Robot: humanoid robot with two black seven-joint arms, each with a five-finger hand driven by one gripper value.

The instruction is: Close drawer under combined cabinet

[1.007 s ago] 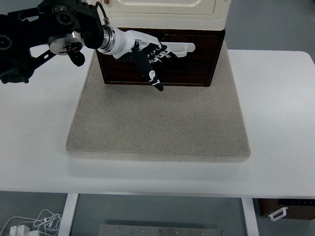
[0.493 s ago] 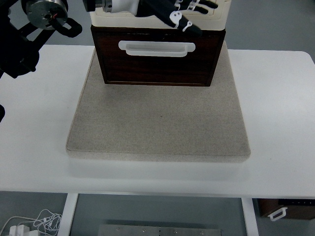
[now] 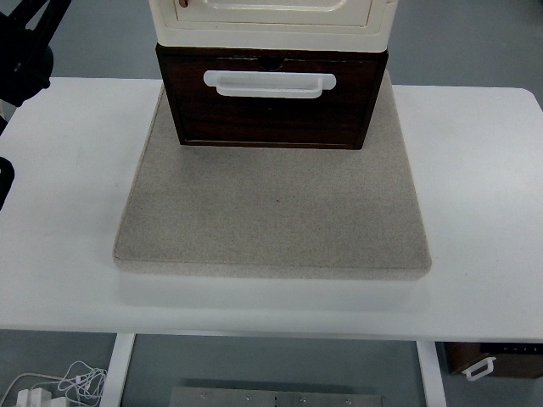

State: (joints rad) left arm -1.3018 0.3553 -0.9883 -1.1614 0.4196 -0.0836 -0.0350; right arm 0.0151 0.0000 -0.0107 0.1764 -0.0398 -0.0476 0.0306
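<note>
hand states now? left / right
Left hand: out of frame; only the black arm shows at the left edge.
Right hand: not in view.

A white counter (image 3: 475, 195) fills most of the view, its top smooth and evenly lit, with no hard shadows. A beige mat (image 3: 271, 212) lies on it, square and slightly raised. Beyond the far edge the floor (image 3: 458, 42) is plain grey-blue. Below the near edge, white legs (image 3: 119, 369) come down on either side. White cables (image 3: 59, 386) lie tangled on the floor at the left, and a dark box (image 3: 496, 360) with a white handle sits at the right.
</note>
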